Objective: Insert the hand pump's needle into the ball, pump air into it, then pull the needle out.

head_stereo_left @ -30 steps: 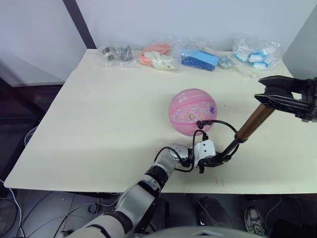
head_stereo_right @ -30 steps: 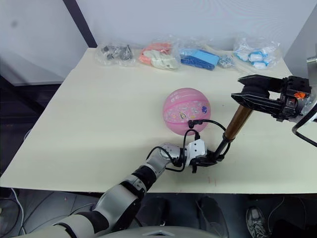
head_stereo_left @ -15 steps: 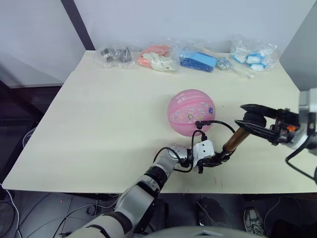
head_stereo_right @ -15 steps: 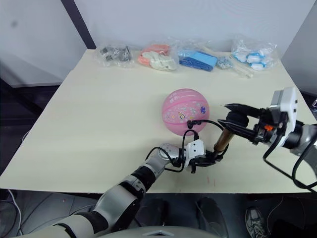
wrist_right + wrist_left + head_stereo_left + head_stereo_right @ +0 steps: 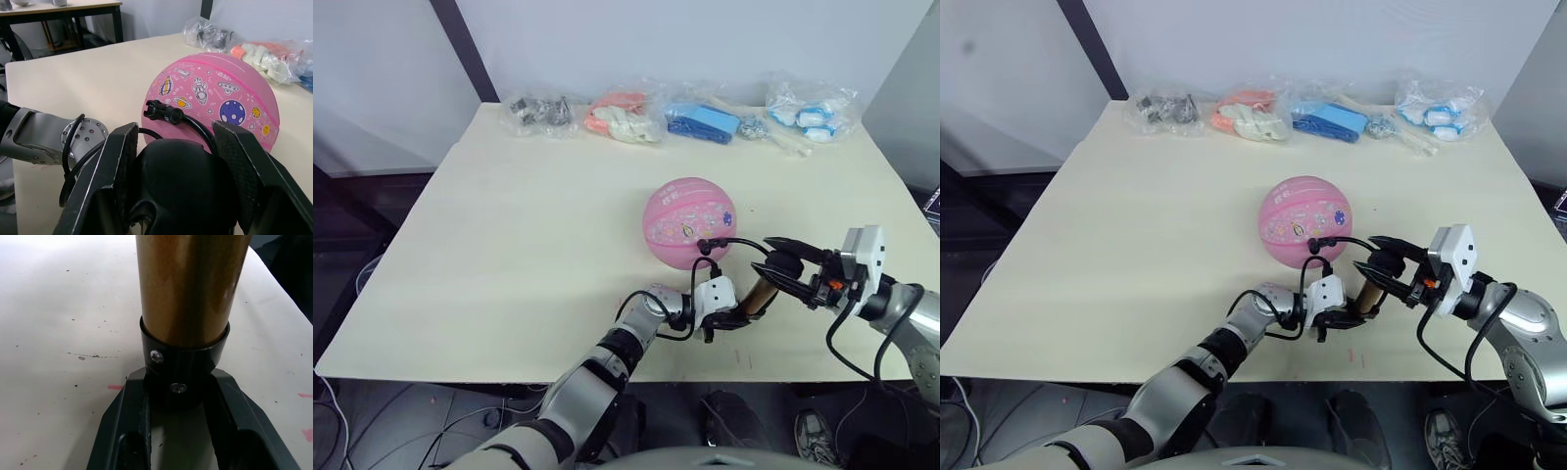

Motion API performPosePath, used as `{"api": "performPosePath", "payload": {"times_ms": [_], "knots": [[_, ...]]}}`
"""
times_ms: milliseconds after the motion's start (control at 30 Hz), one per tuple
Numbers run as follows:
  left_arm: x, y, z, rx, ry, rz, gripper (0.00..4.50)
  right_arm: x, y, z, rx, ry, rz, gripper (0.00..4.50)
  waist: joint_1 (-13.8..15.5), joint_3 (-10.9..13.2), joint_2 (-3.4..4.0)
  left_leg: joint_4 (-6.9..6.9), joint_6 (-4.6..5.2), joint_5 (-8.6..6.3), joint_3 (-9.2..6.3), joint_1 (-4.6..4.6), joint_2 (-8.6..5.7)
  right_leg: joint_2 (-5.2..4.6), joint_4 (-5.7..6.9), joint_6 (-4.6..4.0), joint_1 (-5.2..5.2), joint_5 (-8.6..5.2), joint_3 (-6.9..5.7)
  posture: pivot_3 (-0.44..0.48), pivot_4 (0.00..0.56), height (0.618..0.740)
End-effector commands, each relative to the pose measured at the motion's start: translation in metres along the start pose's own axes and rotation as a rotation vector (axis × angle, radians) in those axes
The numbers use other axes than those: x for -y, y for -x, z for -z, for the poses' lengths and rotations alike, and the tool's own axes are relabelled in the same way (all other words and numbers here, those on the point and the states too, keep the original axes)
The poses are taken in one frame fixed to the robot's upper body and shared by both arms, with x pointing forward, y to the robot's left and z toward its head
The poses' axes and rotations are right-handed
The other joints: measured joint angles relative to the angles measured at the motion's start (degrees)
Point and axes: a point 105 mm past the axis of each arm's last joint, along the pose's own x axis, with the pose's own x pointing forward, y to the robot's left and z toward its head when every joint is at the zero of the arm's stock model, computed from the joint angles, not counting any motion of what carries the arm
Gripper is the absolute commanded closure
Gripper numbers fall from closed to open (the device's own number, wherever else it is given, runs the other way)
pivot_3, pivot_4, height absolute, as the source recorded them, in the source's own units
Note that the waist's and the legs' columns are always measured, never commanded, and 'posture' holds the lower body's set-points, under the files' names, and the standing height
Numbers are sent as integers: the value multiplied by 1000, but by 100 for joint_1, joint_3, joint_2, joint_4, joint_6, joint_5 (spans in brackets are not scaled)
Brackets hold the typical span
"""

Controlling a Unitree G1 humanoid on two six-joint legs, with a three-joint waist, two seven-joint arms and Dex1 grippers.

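The pink rubber ball (image 5: 689, 222), printed with small cartoon rockets and planets, rested on the pale wooden table (image 5: 509, 225), near its middle and well apart from the row of clear plastic bags (image 5: 675, 110) along the far edge.

The slim bronze-gold hand pump (image 5: 188, 289) stood tilted just in front of the ball. The left gripper (image 5: 732, 318) was clamped on the pump's black lower end cap (image 5: 181, 367); in the left wrist view both black fingers (image 5: 126, 426) pressed against that cap, just above the table surface.

The right gripper (image 5: 791, 266) held the black T-handle (image 5: 183, 181) at the pump's upper end. In the right wrist view the handle sat between the two fingers (image 5: 115, 171), touching both.

The thin black hose (image 5: 195, 129) curved from the pump up to the ball. Its small black fitting (image 5: 164, 112) lay against the ball's near face. The needle itself was too small to make out, so its depth in the ball could not be determined.
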Motion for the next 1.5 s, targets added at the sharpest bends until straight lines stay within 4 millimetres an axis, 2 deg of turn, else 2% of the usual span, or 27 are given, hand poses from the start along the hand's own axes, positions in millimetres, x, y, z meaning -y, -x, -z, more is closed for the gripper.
{"api": "performPosePath", "payload": {"times_ms": [33,200,333,500,700,900,1033,1100,1333,1500], "knots": [[13,6,36,-116,95,23,3427,-1,4,0,-36,-31,-22,2478,2,0,0,0,0,0,0,0,0,0,0,0,0,0,0,0,150,736],[14,7,36,-116,98,21,3427,5,10,-37,11,1,-44,2478,9,14,18,-1,0,0,-1,-7,-1,-3,-1,-7,-3,4,0,0,150,736],[14,7,37,-116,100,22,3427,8,17,-75,56,24,-68,2478,18,23,30,0,0,0,-2,-22,-3,-5,-3,-8,-14,5,-1,0,150,736],[15,6,38,-117,100,23,3427,10,26,-109,69,42,-85,2478,22,34,31,2,1,0,-7,-31,-2,-5,-5,-8,-17,5,-6,0,150,736],[15,6,38,-119,101,25,3427,13,37,-144,68,70,-98,2478,23,37,35,5,1,0,-6,-38,-2,-7,-8,-8,-20,5,-7,0,150,736],[16,5,38,-120,100,26,3427,13,42,-165,94,68,-118,2478,43,37,37,7,1,0,-6,-48,-1,-9,-10,-8,-26,6,-8,0,150,736],[17,4,39,-119,102,26,3427,14,42,-167,83,78,-110,2478,75,36,38,13,2,1,-5,-80,-2,-10,-8,-8,-59,8,-6,0,150,736],[17,4,38,-117,102,29,3427,14,38,-157,58,69,-113,2478,93,36,38,13,2,1,-5,-83,-2,-10,-8,-8,-63,8,-7,0,150,736],[18,2,36,-111,97,30,3427,13,26,-107,-21,50,-89,2478,107,30,32,12,2,1,-3,-79,0,-6,-4,-8,-62,7,-5,0,150,736],[16,4,34,-105,96,30,3427,4,16,-63,-50,-14,-90,2478,95,11,12,12,1,1,-4,-67,0,1,0,-8,-55,7,-6,0,150,736]]}}
